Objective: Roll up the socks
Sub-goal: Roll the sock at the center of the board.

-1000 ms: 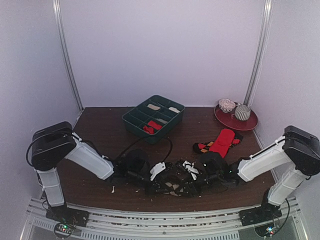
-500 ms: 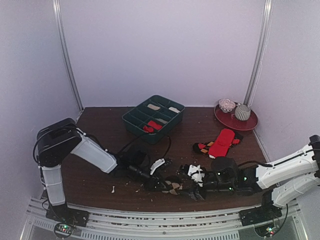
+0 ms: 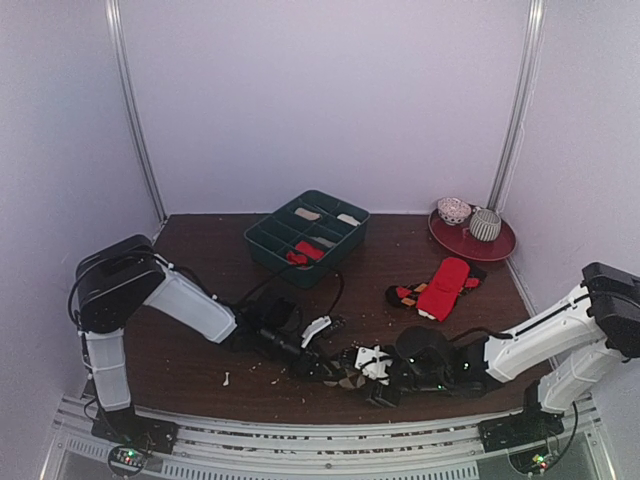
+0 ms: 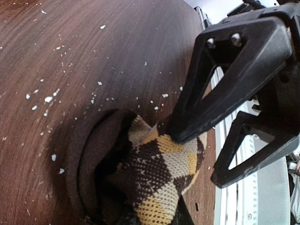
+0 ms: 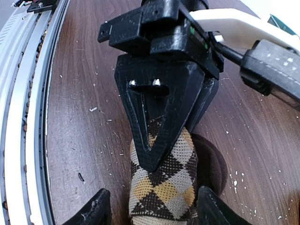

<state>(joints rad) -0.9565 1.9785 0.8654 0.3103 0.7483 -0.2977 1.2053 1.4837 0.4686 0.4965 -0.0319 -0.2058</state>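
The dark brown sock with tan argyle diamonds [image 3: 347, 378] lies bunched near the table's front edge. It also shows in the left wrist view [image 4: 164, 173] and in the right wrist view [image 5: 164, 187]. My left gripper [image 3: 325, 368] is shut on its far end; the right wrist view shows those jaws [image 5: 168, 145] pinched on the knit. My right gripper [image 3: 377, 375] is open with one finger on each side of the sock's near end [image 5: 150, 201]. In the left wrist view its fingers [image 4: 200, 158] stand apart, one tip touching the sock. No red sock with striped cuffs can be made out.
A green divided tray [image 3: 262, 243] at mid-back holds a red bundle [image 3: 303, 253]. A plain red sock on a dark red-marked one [image 3: 440, 285] lies right of centre. A red plate [image 3: 495, 248] with a patterned bowl and a ribbed cup stands back right. Crumbs dot the wood.
My right arm swung low and its gripper moved left along the table to the sock. My left gripper shifted slightly right, still holding the sock.
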